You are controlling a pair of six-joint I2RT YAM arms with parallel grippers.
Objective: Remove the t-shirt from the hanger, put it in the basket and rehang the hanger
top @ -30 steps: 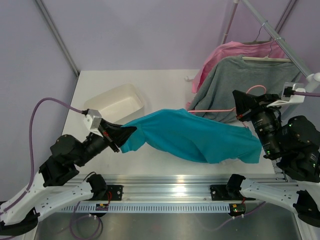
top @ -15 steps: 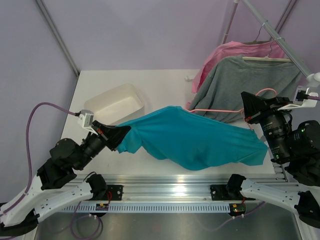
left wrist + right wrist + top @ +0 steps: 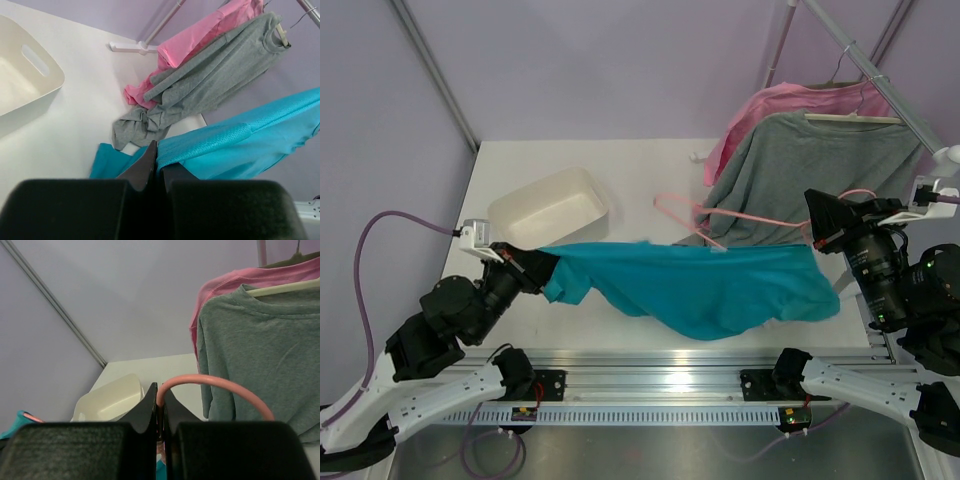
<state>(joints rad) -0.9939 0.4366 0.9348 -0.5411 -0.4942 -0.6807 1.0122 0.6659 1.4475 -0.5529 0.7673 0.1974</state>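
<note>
Pulling the t-shirt (image 3: 710,290) off the hanger (image 3: 760,215), and by the look of it well into that step. Stretched long and saggy across the front of the table (image 3: 650,165), from left to right. Maybe brushing the table in the middle; cannot tell.

Pinched at its left end by the left gripper (image 3: 542,275), squeezed tight on a fold of teal cloth with no gap to see. Held up on the other side by the thin pink wire. Gripped at the hook (image 3: 215,382) by the right gripper (image 3: 817,222), closed hard on the wire. Poking out bare above the cloth at one corner. Hard to say whether caught inside the cloth at the other corner, near the right end.

Hanging close behind on a rail (image 3: 880,80): a grey t-shirt (image 3: 800,165) and a pink t-shirt (image 3: 770,105). Sitting at the back left of the table: a white tub (image 3: 550,205).

Next, most likely: keep both grips tight, pull the cloth to the left and the wire away to the right, slowly, until nothing is caught. Watch for snagging the grey t-shirt.
</note>
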